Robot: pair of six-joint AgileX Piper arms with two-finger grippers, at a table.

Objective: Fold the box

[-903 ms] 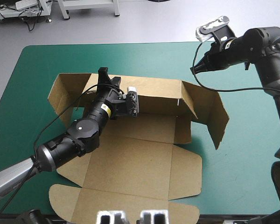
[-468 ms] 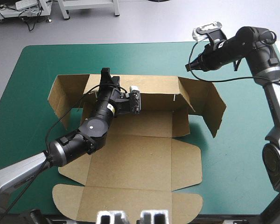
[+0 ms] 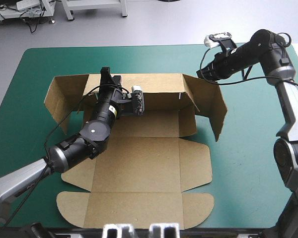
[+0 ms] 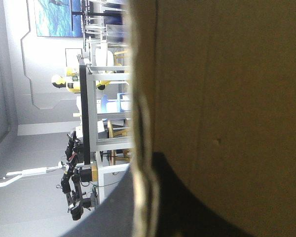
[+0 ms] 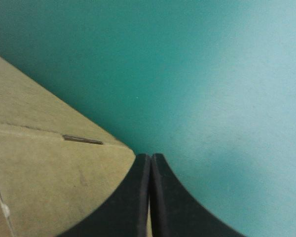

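My left gripper (image 3: 107, 74) is clamped on the top edge of the raised back wall of the box (image 3: 139, 163), the brown board pinched between its black fingers. My right gripper (image 5: 150, 192) has its fingers pressed together. The wall's end corner lies just beside them, with the teal-green cover (image 5: 212, 74) ahead.

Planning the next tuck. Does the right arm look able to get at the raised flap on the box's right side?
Probably yes: the right gripper hangs right by the flap's top corner, with nothing between them. Its fingers are shut, so they would have to open to grip.
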